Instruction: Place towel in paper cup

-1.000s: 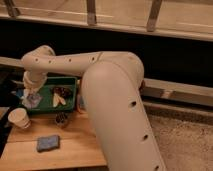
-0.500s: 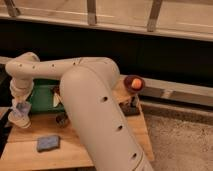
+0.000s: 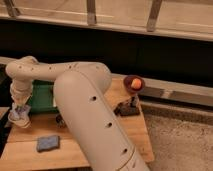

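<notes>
My gripper [image 3: 20, 109] hangs at the far left of the wooden table, straight over the white paper cup [image 3: 21, 121]. It is opening on the pale bluish-white towel [image 3: 19, 115], whose lower end sits at the cup's mouth. The towel and gripper hide most of the cup, and only its lower wall shows. My large white arm sweeps from the bottom centre up and over to the left.
A green tray [image 3: 44, 98] lies just right of the gripper, behind the arm. A grey-blue sponge [image 3: 47, 143] lies on the table [image 3: 30, 159] near the front. A red bowl with an orange ball [image 3: 134, 83] stands at the right, above a dark object [image 3: 126, 108].
The gripper has carried the towel from over the green tray leftward and down to the paper cup. The arm has swung left with it.
</notes>
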You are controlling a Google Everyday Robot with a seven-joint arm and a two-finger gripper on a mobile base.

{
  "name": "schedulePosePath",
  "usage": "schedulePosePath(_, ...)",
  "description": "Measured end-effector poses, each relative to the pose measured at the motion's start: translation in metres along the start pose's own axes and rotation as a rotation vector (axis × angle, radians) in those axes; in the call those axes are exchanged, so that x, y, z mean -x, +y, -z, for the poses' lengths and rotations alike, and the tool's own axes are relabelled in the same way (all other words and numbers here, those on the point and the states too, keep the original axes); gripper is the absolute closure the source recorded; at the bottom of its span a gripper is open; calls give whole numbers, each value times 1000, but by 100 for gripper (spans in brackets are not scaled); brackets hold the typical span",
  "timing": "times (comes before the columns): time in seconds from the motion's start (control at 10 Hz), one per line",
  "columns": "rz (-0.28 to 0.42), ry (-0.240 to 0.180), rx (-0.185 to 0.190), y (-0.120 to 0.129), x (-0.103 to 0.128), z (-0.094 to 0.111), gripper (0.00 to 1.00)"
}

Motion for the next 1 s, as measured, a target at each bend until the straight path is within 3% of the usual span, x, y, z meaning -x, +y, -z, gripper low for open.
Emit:
schedulePosePath(0.4,36,16,3,20,-3,-1,27)
schedulePosePath(0.5,40,15,1,21,-3,1,21)
schedulePosePath(0.7,48,16,0,25,-1,2,20)
schedulePosePath(1.0,42,-8,-31,18,5,17,20)
